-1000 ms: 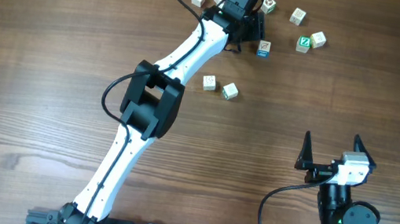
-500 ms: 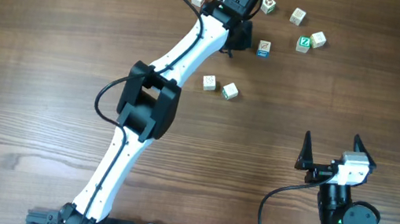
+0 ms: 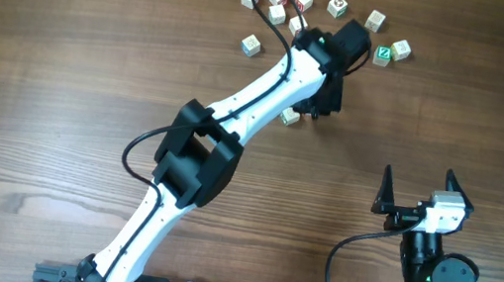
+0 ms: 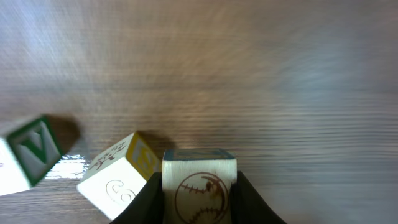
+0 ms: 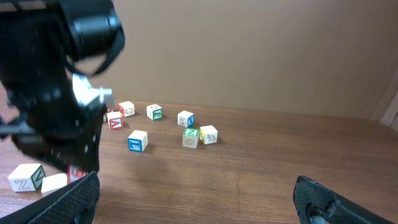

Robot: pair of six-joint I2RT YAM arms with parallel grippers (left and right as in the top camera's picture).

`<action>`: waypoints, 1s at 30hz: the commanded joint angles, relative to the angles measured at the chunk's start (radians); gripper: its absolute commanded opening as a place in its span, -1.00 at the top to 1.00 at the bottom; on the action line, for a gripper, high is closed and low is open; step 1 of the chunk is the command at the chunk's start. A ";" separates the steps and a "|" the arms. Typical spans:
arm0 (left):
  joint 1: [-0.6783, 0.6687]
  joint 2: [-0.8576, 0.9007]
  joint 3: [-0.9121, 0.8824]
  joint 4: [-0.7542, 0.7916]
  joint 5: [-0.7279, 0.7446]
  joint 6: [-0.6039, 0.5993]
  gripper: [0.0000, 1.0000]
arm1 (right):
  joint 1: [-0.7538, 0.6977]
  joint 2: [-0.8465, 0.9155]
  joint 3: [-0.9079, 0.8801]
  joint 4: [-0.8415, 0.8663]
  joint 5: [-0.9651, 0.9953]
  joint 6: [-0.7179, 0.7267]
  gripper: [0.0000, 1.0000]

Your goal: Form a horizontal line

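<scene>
My left gripper (image 3: 322, 101) is shut on a pale wooden cube with a baseball mark (image 4: 199, 190), a black finger (image 4: 149, 202) on each side. Touching the held cube's left corner is a tilted pale cube with a yellow side (image 4: 118, 180); the overhead view shows it beside the arm (image 3: 289, 117). Further left lies a cube with a green letter face (image 4: 28, 152). No horizontal line of touching cubes shows in any view. My right gripper (image 3: 419, 178) stands open over bare table at the lower right, with nothing between its fingers (image 5: 68, 199).
Several loose cubes are scattered along the table's far side, among them a green one (image 3: 382, 53), a pale one (image 3: 402, 49) and one lying apart (image 3: 251, 45). A blue-faced cube (image 5: 138, 140) lies near the left arm (image 3: 196, 148), which crosses the table's middle.
The left gripper closed on the baseball cube in the far cluster, then swung nearer, beside the two cubes at mid-table. The right arm has not moved.
</scene>
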 commanded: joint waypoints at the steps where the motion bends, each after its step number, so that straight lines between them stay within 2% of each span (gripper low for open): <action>1: -0.005 -0.002 -0.082 0.022 0.008 -0.032 0.46 | 0.003 -0.005 -0.001 0.002 -0.013 -0.008 -1.00; 6: -0.006 -0.002 -0.083 0.024 0.008 -0.032 0.27 | 0.003 -0.005 -0.001 0.002 -0.013 -0.008 -0.99; 9: -0.006 -0.002 -0.083 0.024 0.008 -0.032 0.01 | 0.003 -0.005 -0.001 0.002 -0.013 -0.008 -0.99; 11: -0.006 -0.002 -0.083 0.026 0.008 -0.032 -0.57 | 0.003 -0.005 -0.001 0.002 -0.013 -0.008 -0.99; 13: -0.006 -0.002 -0.083 0.026 0.008 -0.032 -1.00 | 0.003 -0.005 -0.001 0.002 -0.013 -0.008 -0.99; 18: 0.004 -0.063 -0.076 0.018 0.006 -0.024 -1.00 | 0.003 -0.005 -0.001 0.002 -0.013 -0.008 -0.99; 21: 0.029 -0.152 -0.076 -0.024 -0.046 0.003 -1.00 | 0.003 -0.005 -0.001 0.002 -0.013 -0.008 -0.99; 30: 0.076 -0.476 -0.076 -0.436 -0.368 0.005 -1.00 | 0.003 -0.005 -0.001 0.002 -0.013 -0.008 -0.99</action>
